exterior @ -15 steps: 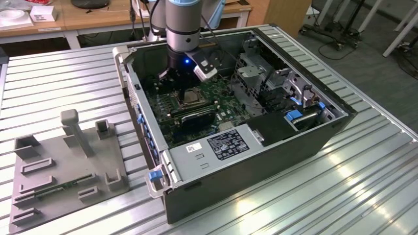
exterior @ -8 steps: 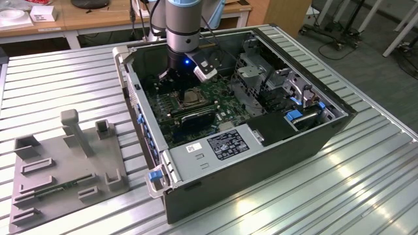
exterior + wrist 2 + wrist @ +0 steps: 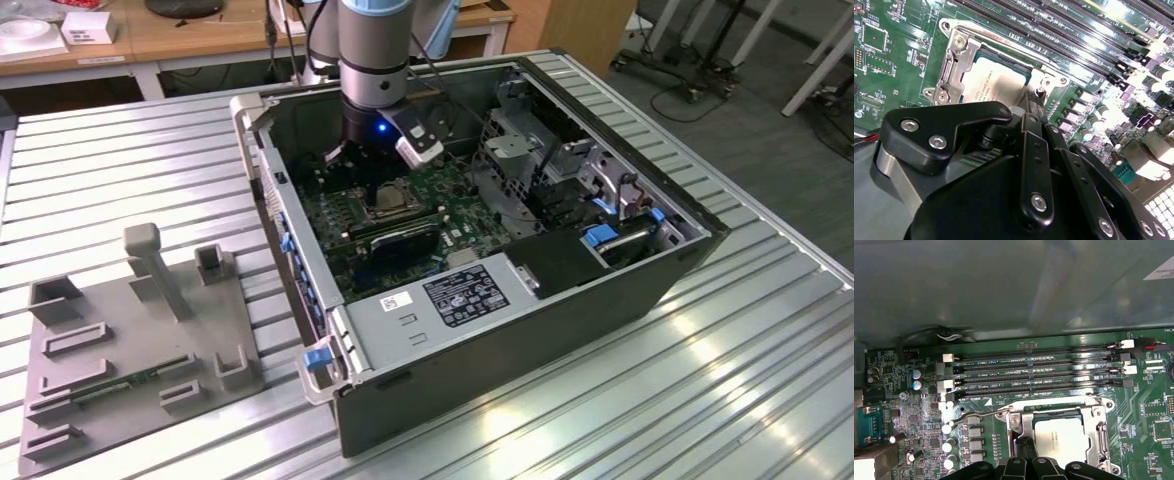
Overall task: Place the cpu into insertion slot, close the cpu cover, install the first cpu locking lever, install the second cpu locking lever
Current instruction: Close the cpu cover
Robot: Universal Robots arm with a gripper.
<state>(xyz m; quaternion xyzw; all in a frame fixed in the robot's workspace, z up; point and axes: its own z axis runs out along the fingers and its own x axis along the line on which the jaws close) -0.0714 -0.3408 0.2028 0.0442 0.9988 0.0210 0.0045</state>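
The cpu [image 3: 1061, 437] sits in the insertion slot [image 3: 1054, 416], the cpu cover [image 3: 954, 65] seemingly folded down round it to pin it. The jaws, narrow and empty, hang at the cover's edge by a locking lever [image 3: 983, 415]

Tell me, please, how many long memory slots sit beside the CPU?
8 memory slots, four of them parallel in the first wrist view: one nearest the case wall, a second, a third, the fourth nearest the cpu. The four on the cpu's other side are out of that view.

The arm [image 3: 374, 60] reaches into the open computer case [image 3: 534, 330] (near the cpu [image 3: 387, 203]).
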